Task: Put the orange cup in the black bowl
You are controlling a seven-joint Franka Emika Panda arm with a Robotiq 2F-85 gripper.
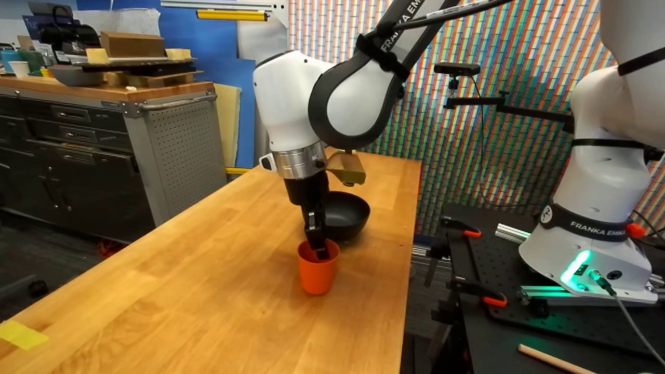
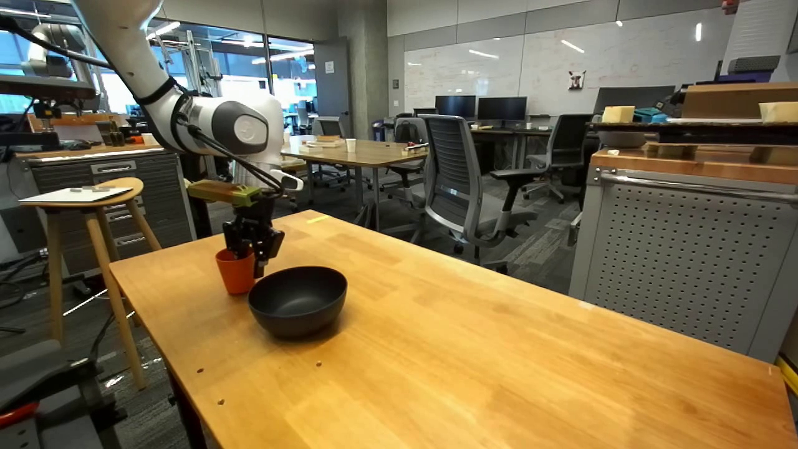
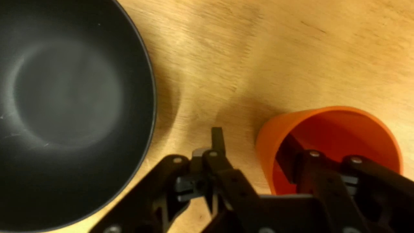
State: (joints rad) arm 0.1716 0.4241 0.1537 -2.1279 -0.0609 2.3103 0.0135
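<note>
The orange cup (image 1: 317, 279) stands upright on the wooden table, also visible in an exterior view (image 2: 234, 275) and the wrist view (image 3: 352, 129). The black bowl (image 2: 299, 305) stands close beside it, partly behind my gripper in an exterior view (image 1: 349, 214). In the wrist view the bowl (image 3: 68, 97) is at the left with nothing in it. My gripper (image 3: 254, 147) is open and points down at the cup. One finger is inside the cup; the other is outside, on the bowl side. A gap shows between the outer finger and the cup wall.
The wooden table (image 1: 218, 275) carries yellow tape (image 1: 23, 334) at one end. Another white arm (image 1: 587, 208) stands on a black bench beside the table. A grey chair (image 2: 461, 181), a wooden stool (image 2: 103, 206) and a grey cabinet (image 2: 686, 249) stand around the table.
</note>
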